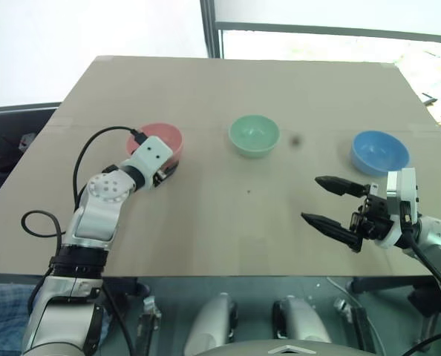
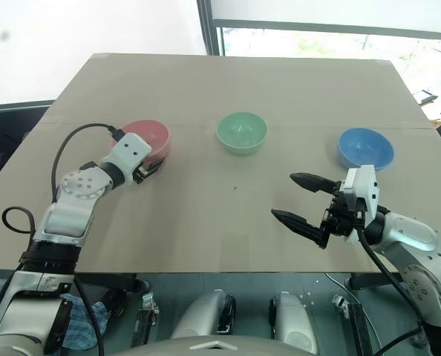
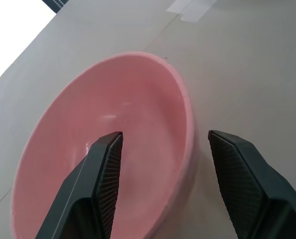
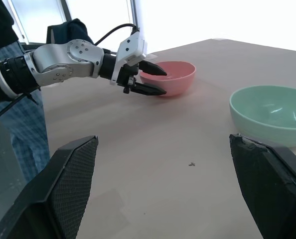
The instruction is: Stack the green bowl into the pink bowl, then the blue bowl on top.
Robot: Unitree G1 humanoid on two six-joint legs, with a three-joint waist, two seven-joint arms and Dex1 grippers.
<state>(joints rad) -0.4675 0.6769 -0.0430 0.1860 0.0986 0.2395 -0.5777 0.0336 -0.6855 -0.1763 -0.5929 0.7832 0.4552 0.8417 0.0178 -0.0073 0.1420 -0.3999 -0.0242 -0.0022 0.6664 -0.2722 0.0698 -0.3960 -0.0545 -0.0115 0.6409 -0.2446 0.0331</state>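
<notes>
My left hand (image 3: 160,164) is at the pink bowl (image 1: 165,138), fingers spread and straddling its near rim: one finger inside the bowl, one outside, not yet pinched on it. So the rim wall runs between the fingers, and closing is what the next move seems to need. The green bowl (image 1: 255,134) sits mid-tabletop (image 1: 228,81), well apart from the pink one on its right; the blue bowl (image 1: 380,151) is further right again. My right hand (image 1: 332,202) hovers spread wide and empty, just in front of the blue bowl, nearer to it than to the green. The head view hides my left hand's inner fingertip behind the wrist; the left wrist view shows the straddle plainly, and the right wrist view shows it side-on.
</notes>
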